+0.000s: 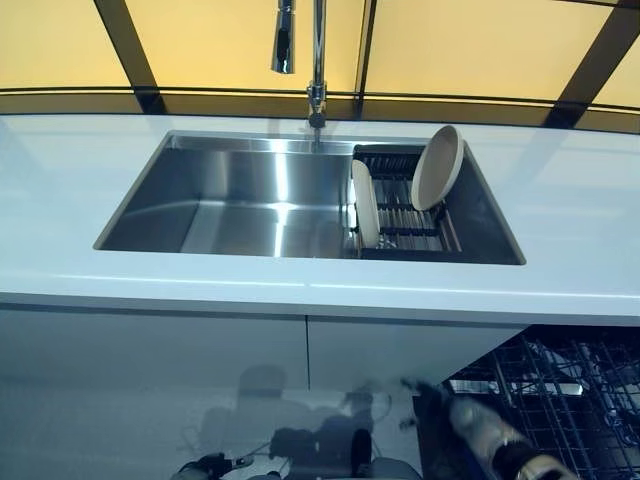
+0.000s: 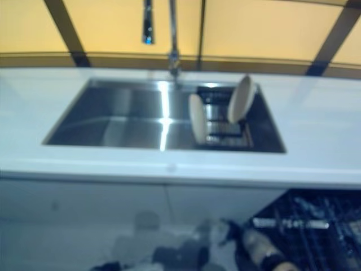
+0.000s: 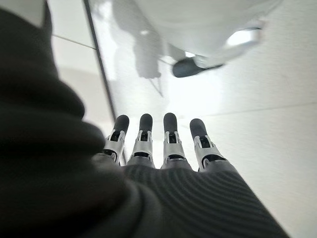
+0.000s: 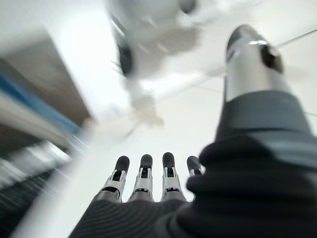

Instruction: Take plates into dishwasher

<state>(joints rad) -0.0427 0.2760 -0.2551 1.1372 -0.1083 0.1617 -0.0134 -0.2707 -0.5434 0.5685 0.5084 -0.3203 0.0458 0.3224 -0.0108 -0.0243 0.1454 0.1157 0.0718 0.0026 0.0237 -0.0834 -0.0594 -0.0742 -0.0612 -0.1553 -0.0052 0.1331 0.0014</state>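
Currently both plates stand on edge in the drying rack (image 1: pixel 405 225) at the right of the sink (image 1: pixel 250 200): the near plate (image 1: pixel 365 203) upright, the far plate (image 1: pixel 437 167) leaning back. Your right hand (image 1: pixel 480 425) hangs at the lower right beside the dishwasher rack (image 1: pixel 560 385), fingers straight and empty; your left hand (image 3: pixel 158 148) likewise, fingers straight, holding nothing. Expect a risk on the reach: brushing the leaning plate could topple it onto the other. Clear the surface (image 1: pixel 80 170) edge first.

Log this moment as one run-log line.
two cream round plates upright in dark sink rack | left hand open, empty | right hand open, empty | dishwasher basket open
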